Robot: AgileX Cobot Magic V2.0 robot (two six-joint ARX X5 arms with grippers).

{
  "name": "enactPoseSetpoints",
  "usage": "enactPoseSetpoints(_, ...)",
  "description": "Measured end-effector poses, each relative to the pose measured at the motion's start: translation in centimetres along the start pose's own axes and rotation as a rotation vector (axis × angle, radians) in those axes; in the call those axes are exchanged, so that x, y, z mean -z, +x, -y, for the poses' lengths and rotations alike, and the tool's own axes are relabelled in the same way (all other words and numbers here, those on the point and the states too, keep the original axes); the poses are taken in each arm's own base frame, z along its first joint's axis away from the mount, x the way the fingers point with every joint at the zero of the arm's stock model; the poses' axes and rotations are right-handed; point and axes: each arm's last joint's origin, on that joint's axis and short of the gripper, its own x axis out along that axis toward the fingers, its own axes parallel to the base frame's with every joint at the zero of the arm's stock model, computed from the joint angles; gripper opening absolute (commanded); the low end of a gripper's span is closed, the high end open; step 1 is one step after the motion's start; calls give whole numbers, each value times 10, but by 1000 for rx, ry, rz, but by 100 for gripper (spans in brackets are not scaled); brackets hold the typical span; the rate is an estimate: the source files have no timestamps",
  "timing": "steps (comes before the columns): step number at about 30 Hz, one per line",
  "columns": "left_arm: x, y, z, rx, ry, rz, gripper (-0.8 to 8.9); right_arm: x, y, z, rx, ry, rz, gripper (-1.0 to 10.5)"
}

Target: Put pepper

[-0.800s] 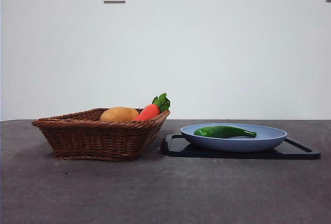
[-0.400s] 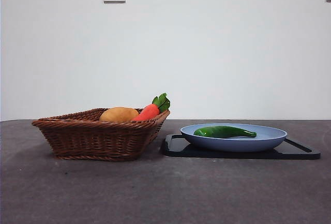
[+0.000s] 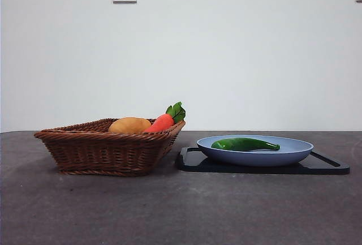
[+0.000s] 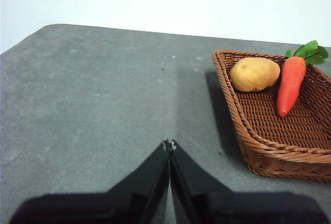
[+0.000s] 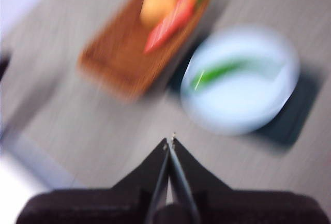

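Pepper (image 3: 245, 144), glossy, dark green and slim, lies loose in the round blue plate (image 3: 294, 153) on a black tray (image 3: 331, 166), easy to pick up from above. Both the left gripper (image 4: 169, 144) and the right gripper (image 5: 170, 142) hang clear with jaws pressed together, holding nothing.

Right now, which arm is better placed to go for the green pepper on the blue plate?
Probably right. Its hand, jaws together, looks down over the round blue plate holding the slim green pepper. The left hand, also closed, sits beside the woven brown basket, with no plate in its view.

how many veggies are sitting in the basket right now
2: a potato and a carrot lie side by side in the wicker basket. The pepper is on the blue plate instead.
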Motion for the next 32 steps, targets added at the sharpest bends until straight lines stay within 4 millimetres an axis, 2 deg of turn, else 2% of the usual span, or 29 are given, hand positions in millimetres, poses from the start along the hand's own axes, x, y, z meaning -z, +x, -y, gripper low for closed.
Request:
enactPoseSetpoints(5,0,0,0,0,0,0,8,25,-5,8,123,-25,278,11)
enactPoseSetpoints(10,0,0,0,0,0,0,8,68,16,22,274,-36,419,11)
enactPoseSetpoints(14,0,0,0,0,0,0,8,107,36,31,325,-25,487,11)
enactPoseSetpoints(18,0,0,0,0,0,0,8,140,55,38,388,14,521,11)
enactPoseSetpoints(23,0,0,0,0,0,0,8,173,77,46,385,64,491,11)
enactPoseSetpoints(32,0,0,0,0,0,0,8,202,96,52,377,109,453,11)
